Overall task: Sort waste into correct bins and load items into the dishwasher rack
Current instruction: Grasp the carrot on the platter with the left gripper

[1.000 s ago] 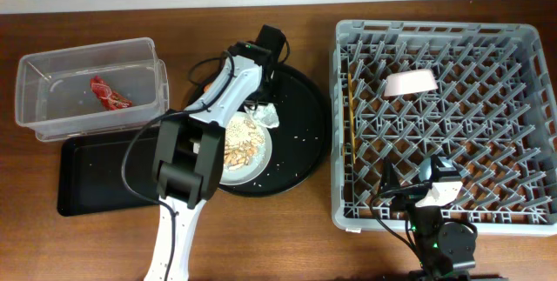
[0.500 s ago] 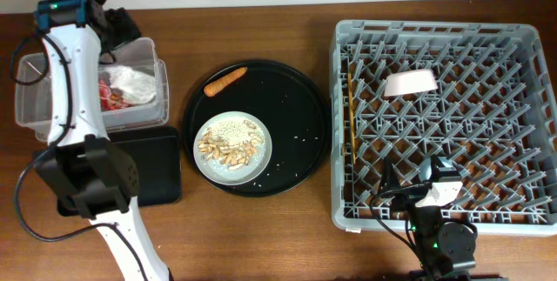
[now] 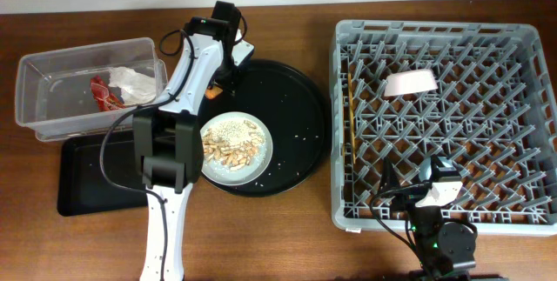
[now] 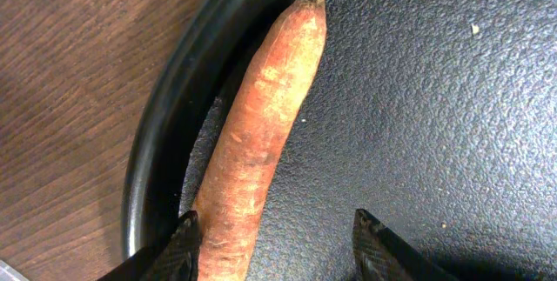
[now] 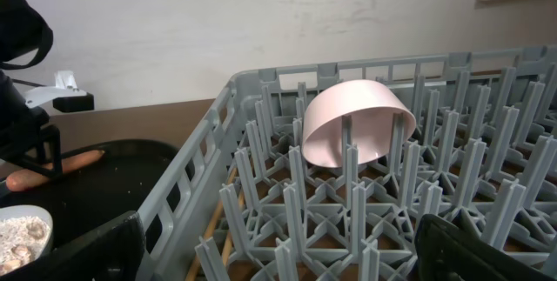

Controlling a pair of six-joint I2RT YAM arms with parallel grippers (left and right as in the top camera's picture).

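Moved since half a second back: left gripper point(image 4: 274, 220) has swung off the clear tub point(image 3: 35, 117) and over to the top-left edge of the round black tray point(image 3: 300, 98). The right arm hasn't budged.
Left gripper state: spread wide, nothing in it, fingertips low over the tray floor.
Carrot stick point(image 4: 261, 116): lying flat along the tray's inner rim. Its wider end pokes in between the jaws, right up against the left finger point(image 4: 181, 248) and well clear of the other one. Can't tell if it actually touches. The thin end points away from the gripper.
Plate point(image 3: 264, 161): near the carrot on the same tray, with peanuts point(image 3: 228, 149) and rice point(image 3: 231, 127) on it.
Tub contents: red wrapper point(image 3: 104, 94) and napkin point(image 3: 132, 79).
Flat black tray point(image 3: 87, 177): just in front of the tub.
Right gripper point(image 5: 278, 224): also wide apart, holding nothing, sitting at the near edge of the rack point(image 3: 444, 30).
In the rack: bowl point(image 5: 352, 124) tipped up on the pegs, chopsticks point(image 3: 349, 116) along the left channel.
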